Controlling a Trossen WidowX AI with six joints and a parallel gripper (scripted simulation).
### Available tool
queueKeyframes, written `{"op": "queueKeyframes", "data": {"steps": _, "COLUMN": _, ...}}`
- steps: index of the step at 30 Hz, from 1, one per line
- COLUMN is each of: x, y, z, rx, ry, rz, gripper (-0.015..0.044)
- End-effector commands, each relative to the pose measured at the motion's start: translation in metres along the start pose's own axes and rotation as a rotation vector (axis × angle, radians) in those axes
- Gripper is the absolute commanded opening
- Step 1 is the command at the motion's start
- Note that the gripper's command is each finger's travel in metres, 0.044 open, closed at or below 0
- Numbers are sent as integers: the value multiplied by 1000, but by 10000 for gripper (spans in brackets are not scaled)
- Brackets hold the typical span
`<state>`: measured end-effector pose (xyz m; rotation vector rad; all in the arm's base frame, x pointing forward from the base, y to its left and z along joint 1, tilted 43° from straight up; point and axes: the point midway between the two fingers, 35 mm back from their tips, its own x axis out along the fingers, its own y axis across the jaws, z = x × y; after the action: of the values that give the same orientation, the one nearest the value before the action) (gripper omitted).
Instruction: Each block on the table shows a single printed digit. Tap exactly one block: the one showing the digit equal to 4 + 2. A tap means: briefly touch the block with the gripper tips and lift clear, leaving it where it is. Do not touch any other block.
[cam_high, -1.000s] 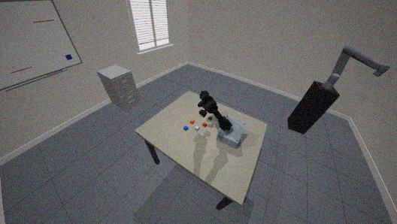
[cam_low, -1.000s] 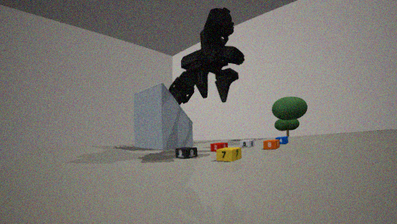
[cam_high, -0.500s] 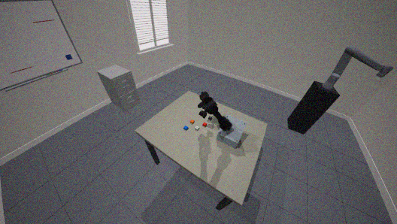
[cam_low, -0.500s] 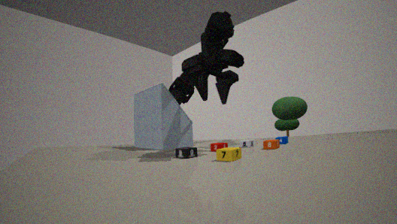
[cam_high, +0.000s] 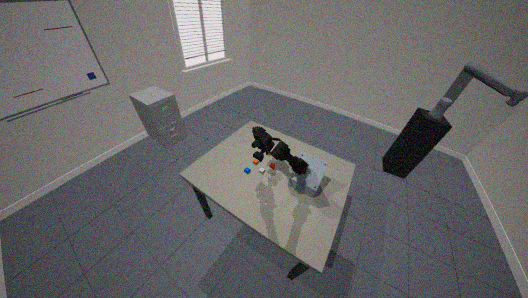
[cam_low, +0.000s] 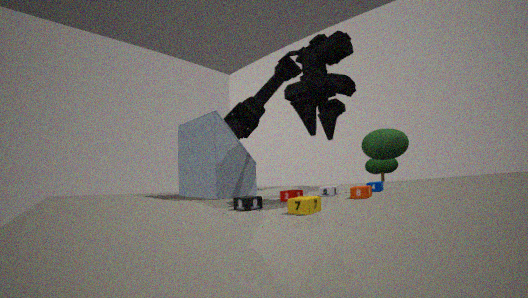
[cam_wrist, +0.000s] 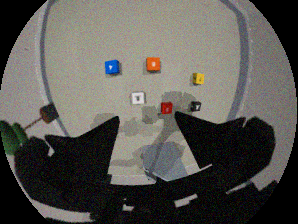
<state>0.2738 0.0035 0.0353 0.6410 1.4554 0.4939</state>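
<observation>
My gripper (cam_low: 322, 137) (cam_wrist: 147, 116) is open and empty, high above the table. A white block (cam_high: 262, 170) (cam_low: 328, 191) (cam_wrist: 138, 98) lies just beyond the fingertips in the wrist view; its digit is too blurred to tell. A red block (cam_high: 272, 166) (cam_low: 291, 195) (cam_wrist: 166, 108) and a black block (cam_low: 248, 203) (cam_wrist: 196, 106) lie to its right there, digits unclear. A blue block (cam_high: 247, 170) (cam_low: 376, 186) (cam_wrist: 112, 67) seems to show 4, an orange block (cam_high: 256, 161) (cam_low: 361, 192) (cam_wrist: 153, 64) 8. A yellow block (cam_low: 304, 205) (cam_wrist: 198, 78) shows 7.
A pale blue-grey angular base (cam_low: 200, 160) stands behind the blocks in the exterior view. The wooden table (cam_high: 220, 175) carries everything. A green tree-like object (cam_low: 385, 144) stands beyond the blue block in that view. The arm casts shadows near the red block.
</observation>
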Motion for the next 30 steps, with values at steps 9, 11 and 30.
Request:
{"op": "queueKeyframes", "data": {"steps": 9, "x": -1, "y": 22, "z": 6, "rx": 9, "ry": 0, "rz": 9, "gripper": 400}}
{"op": "queueKeyframes", "data": {"steps": 11, "x": -1, "y": 22, "z": 6, "rx": 9, "ry": 0, "rz": 9, "gripper": 400}}
{"op": "queueKeyframes", "data": {"steps": 30, "x": 80, "y": 24, "z": 5, "rx": 9, "ry": 0, "rz": 13, "gripper": 164}}
